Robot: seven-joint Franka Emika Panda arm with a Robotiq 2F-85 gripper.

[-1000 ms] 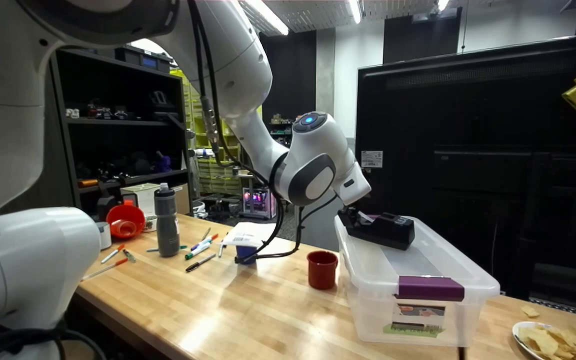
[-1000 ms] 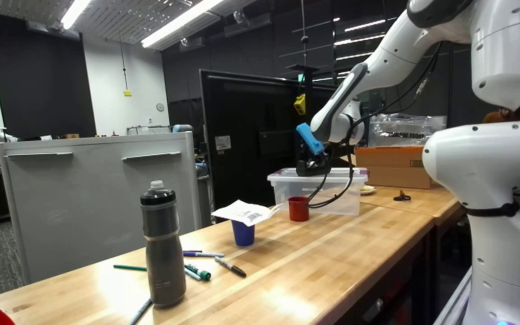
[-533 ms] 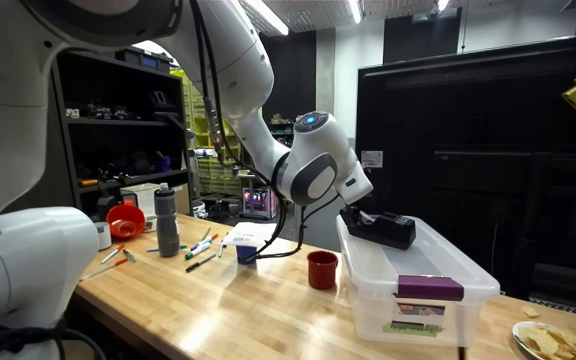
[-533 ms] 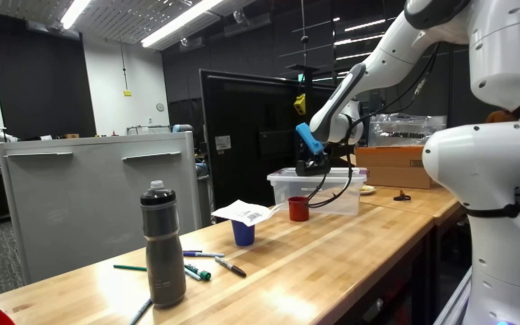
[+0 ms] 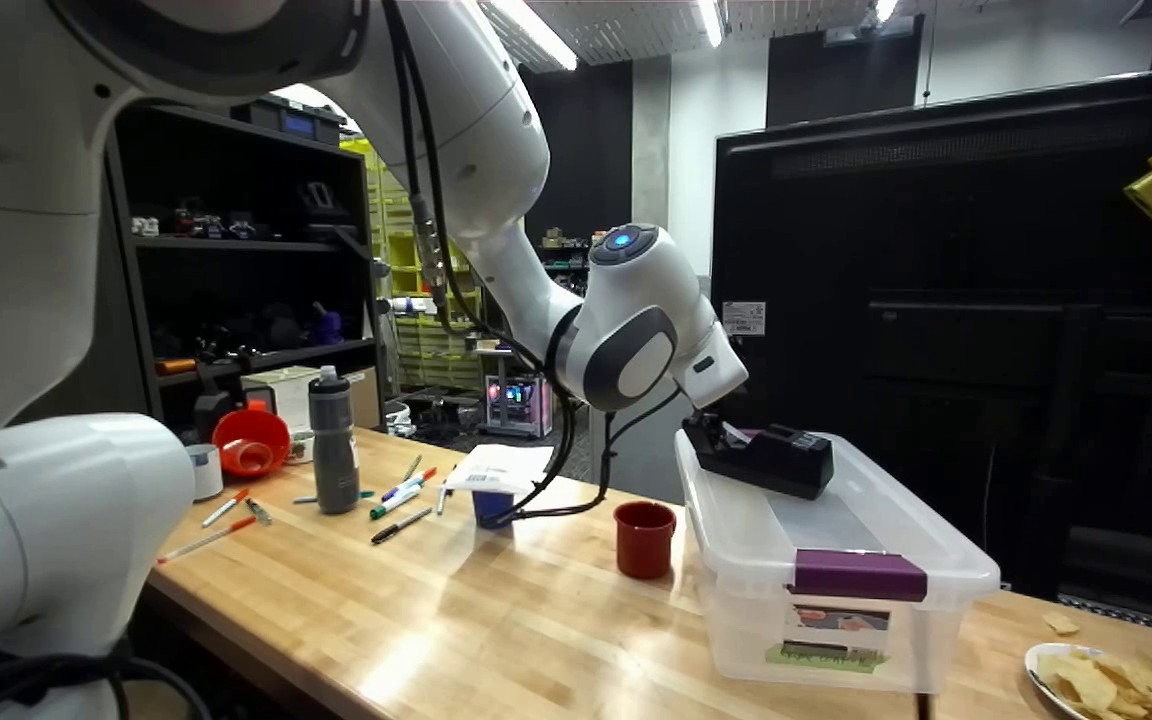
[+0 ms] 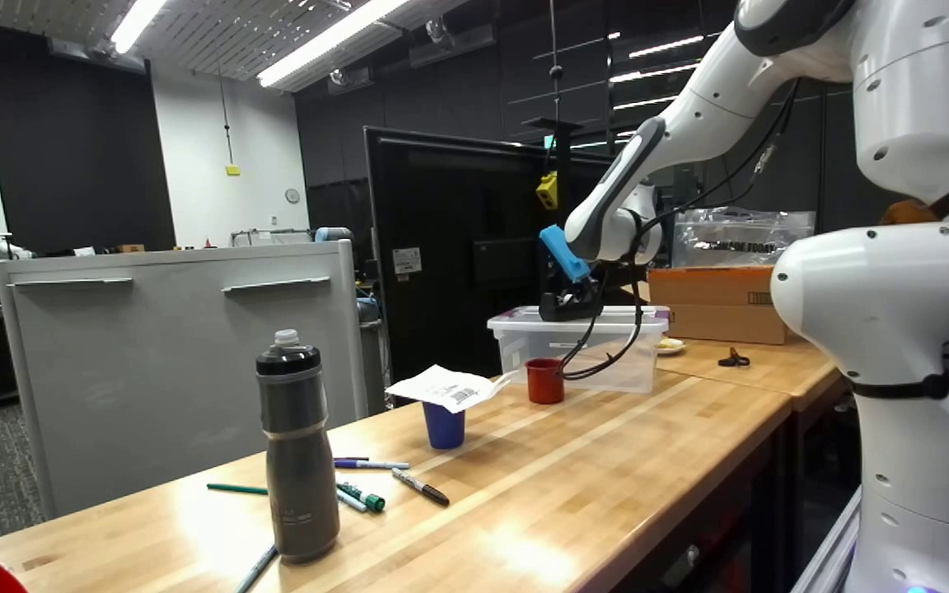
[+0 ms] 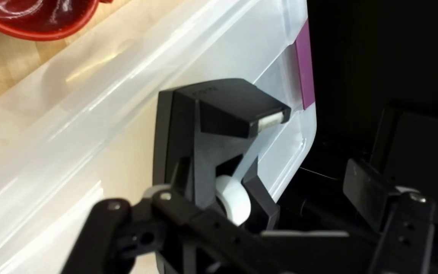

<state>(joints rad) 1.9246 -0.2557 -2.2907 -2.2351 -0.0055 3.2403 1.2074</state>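
A black tape dispenser (image 7: pixel 219 114) with a white roll (image 7: pixel 236 201) is at the top of a translucent plastic box (image 5: pixel 836 640) with purple latches. In the wrist view my gripper (image 7: pixel 270 179) stands wide open, its jaws far apart. One finger (image 7: pixel 181 177) overlaps the dispenser's side and seems to touch it; the other finger (image 7: pixel 361 186) is off to the right over a dark background. Nothing is gripped. In both exterior views the dispenser (image 6: pixel 571 307) sits right under the wrist, and the fingers are hard to make out against it.
A red mug (image 5: pixel 645 540) stands beside the box. A blue cup (image 6: pixel 445 426) carries a white paper packet (image 6: pixel 446 387). Several pens, a grey bottle (image 6: pixel 300 449) and a plate of chips (image 5: pixel 1106 685) are on the table. A black screen (image 5: pixel 936 300) rises behind the box; cables hang from the arm.
The arm has crept slightly, a little rightward in an exterior view. The dispenser and the box have shifted very slightly too. The gripper has stayed open.
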